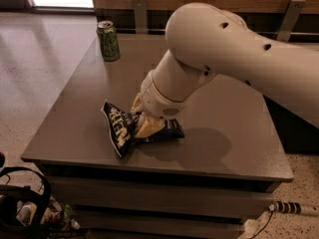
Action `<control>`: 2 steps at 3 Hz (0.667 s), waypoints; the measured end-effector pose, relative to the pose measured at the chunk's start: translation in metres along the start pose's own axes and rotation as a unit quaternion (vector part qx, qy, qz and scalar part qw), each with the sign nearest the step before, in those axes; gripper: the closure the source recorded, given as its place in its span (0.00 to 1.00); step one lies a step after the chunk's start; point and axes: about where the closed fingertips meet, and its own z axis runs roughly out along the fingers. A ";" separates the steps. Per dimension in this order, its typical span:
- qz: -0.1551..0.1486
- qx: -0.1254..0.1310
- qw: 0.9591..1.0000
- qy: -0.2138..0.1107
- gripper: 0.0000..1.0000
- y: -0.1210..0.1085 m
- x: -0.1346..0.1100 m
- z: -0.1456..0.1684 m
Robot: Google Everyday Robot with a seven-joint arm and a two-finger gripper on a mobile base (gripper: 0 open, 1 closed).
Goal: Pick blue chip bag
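The blue chip bag (119, 129) lies crumpled on the grey table (75, 108), near its front edge, with its left end bunched up and white lettering showing. My gripper (142, 117) comes down from the big white arm (214, 59) onto the bag's middle. Its yellowish fingers (148, 128) are closed on the foil, and the bag's right end (172, 131) sticks out beneath them. The wrist hides the bag's top middle.
A green can (108, 40) stands upright at the table's far left corner. A wooden wall with metal brackets (294, 11) runs behind the table. A black bag (20, 208) and clutter lie on the floor at the front left, and a cable (289, 208) at the front right.
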 end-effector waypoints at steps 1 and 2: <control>-0.024 0.000 1.000 -0.019 1.00 -0.004 -0.016 -0.013; -0.066 0.012 0.997 -0.038 1.00 -0.015 -0.045 -0.043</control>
